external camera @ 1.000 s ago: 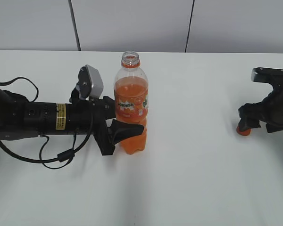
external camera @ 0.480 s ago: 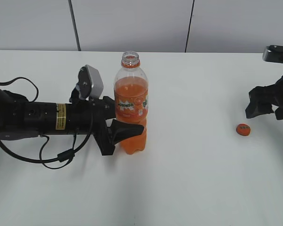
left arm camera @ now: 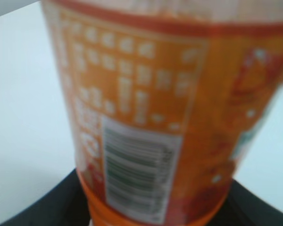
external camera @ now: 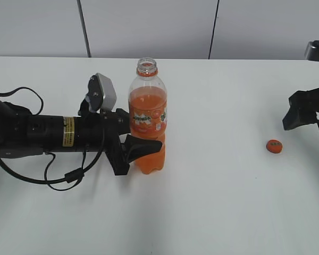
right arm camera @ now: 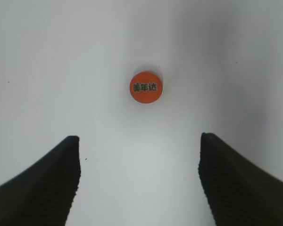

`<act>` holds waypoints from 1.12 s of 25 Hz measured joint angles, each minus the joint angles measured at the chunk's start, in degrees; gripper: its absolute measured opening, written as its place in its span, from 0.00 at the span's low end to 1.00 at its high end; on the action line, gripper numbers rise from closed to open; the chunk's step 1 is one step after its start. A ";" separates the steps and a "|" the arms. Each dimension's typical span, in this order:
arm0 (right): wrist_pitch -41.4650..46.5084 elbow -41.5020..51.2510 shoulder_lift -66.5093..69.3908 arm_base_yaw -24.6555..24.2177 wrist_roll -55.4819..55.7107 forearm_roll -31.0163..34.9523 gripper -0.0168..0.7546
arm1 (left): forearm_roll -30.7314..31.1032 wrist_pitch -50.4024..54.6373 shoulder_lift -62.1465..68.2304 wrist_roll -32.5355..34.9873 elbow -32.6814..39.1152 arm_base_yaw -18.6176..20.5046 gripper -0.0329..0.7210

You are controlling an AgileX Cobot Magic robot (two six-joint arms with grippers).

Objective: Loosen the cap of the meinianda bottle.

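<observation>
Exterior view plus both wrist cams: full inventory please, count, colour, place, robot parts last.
meinianda bottle: one, clear with orange drink, upright left of centre, mouth open
cap: one, orange, lying flat on the table at right, off the bottle
table: one, white, under everything
wall panels: grey, behind the table
left gripper: one, black, closed around the bottle's lower body
right gripper: one, black, open, raised above the cap, holding nothing

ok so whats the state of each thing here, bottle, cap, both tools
meinianda bottle: upright on the table, mouth open with no cap, partly full of orange drink
cap: off the bottle, lying flat on the table, printed top up
left tool: closed around the bottle's lower body
right tool: open, empty, above the cap and clear of it
</observation>
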 joint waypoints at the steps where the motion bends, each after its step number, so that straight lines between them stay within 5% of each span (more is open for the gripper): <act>1: 0.34 0.00 0.00 0.00 0.00 0.00 0.78 | 0.00 -0.05 0.00 0.00 0.00 0.00 0.57; 8: 0.75 0.00 0.00 0.00 -0.18 0.00 0.78 | 0.09 0.31 0.02 0.00 0.00 0.00 0.57; 14: 1.07 0.00 -0.67 0.00 -1.08 0.00 0.78 | 3.45 2.16 0.07 0.00 0.00 0.00 0.83; 21: 2.09 0.00 -3.03 0.00 -2.31 -0.06 0.78 | 7.40 4.30 0.07 -1.12 0.00 1.47 0.76; 28: 4.72 0.05 -7.01 0.00 -2.86 -0.44 0.78 | 16.62 5.97 -2.69 -7.33 0.00 7.58 0.73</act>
